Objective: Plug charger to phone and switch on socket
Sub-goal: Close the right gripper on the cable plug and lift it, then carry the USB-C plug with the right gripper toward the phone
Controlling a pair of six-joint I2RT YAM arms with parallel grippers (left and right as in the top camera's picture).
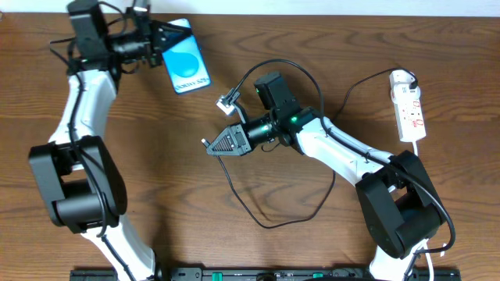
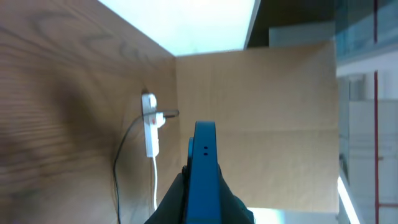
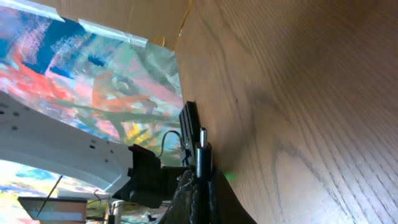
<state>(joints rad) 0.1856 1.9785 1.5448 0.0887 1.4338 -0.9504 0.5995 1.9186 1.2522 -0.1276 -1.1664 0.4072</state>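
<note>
smartphone, slim and rectangular with a bright blue screen [image 1: 186, 66], is being held over the far-left part of the brown wooden tabletop [image 1: 180, 195], its edge pinched in the left tool [image 1: 170, 37]. long thin black charger cable [image 1: 269, 226] is looping across the middle. the right tool [image 1: 209, 145] is pressing together on its small plug tip, well apart from the smartphone. white elongated power strip with red markings [image 1: 408, 105] is lying at the right edge.

We seem to be in a robotics lab: bare wood desk [image 2: 62, 124] beneath the left tool [image 2: 200, 193], cardboard screen [image 2: 261, 93] ahead.
</note>
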